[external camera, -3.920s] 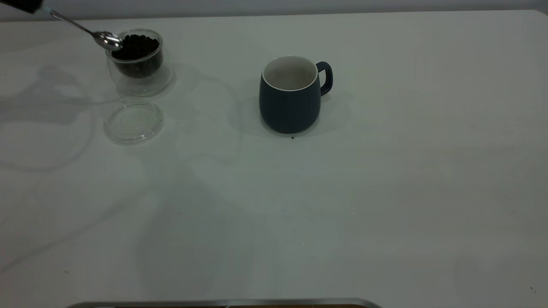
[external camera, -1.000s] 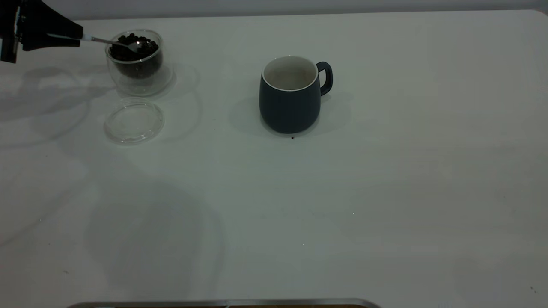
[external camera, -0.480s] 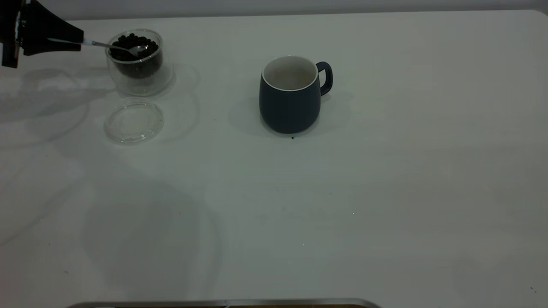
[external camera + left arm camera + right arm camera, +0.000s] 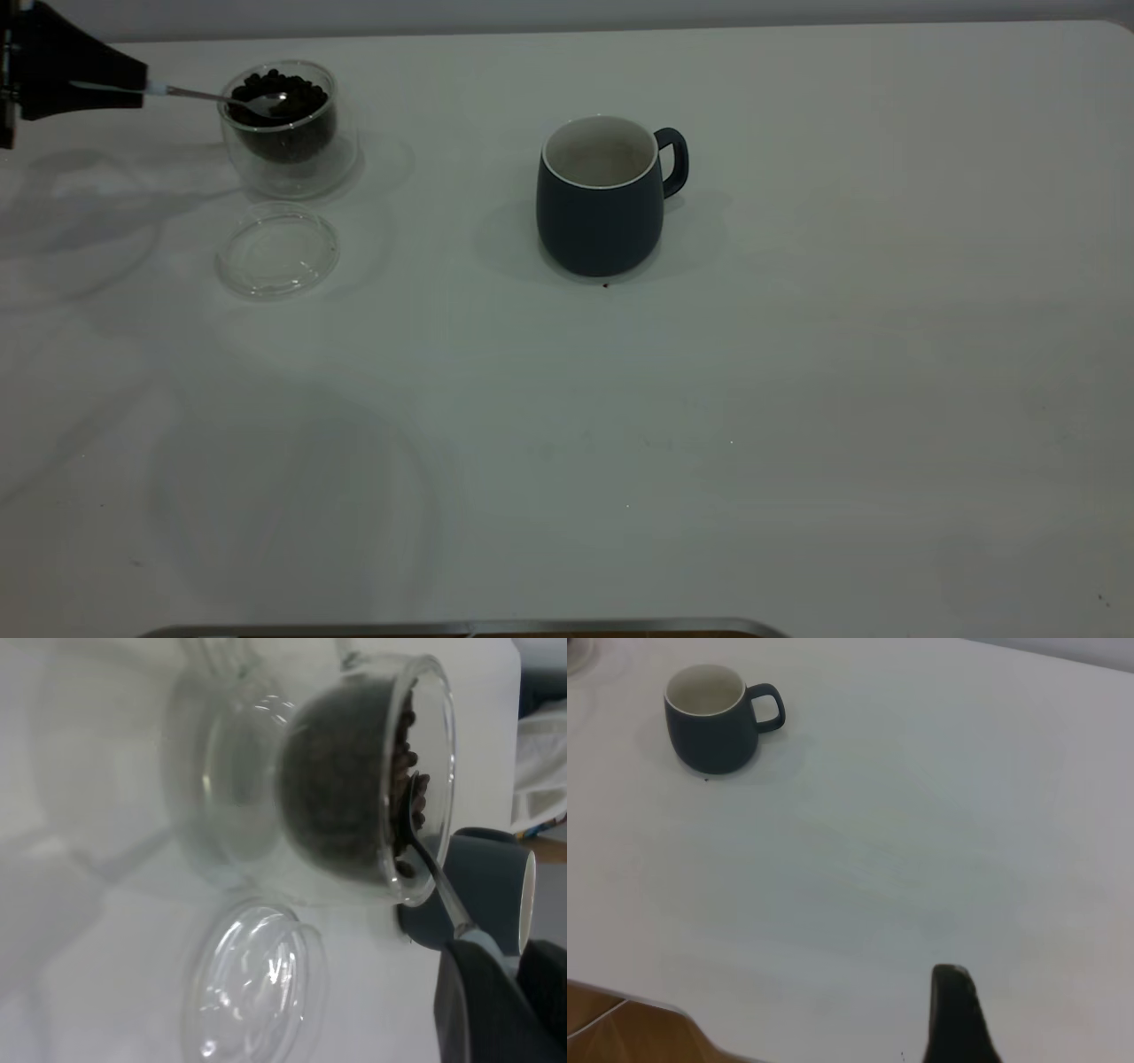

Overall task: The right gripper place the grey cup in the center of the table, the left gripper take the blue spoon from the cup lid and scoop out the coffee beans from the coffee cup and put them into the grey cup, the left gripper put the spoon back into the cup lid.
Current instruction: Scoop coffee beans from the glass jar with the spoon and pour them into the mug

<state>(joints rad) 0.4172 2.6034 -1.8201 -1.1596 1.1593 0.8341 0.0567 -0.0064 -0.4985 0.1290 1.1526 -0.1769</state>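
Black left pincer (image 4: 97,87) at the counter's (image 4: 797,399) far left edge, pinching the blue spoon (image 4: 190,93) by its handle. Spoon bowl rests on the coffee beans (image 4: 282,105) inside the glass coffee cup (image 4: 288,133). Clear cup lid (image 4: 277,250) lies just beside it. Grey cup (image 4: 602,199) upright mid-counter, well apart. Right pincer (image 4: 957,1019) high over the bare counter, fingers mostly open.

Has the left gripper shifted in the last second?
Yes. The left gripper, shut on the blue spoon, has backed away from the coffee cup toward the exterior view's left edge; the spoon bowl stays in the cup.
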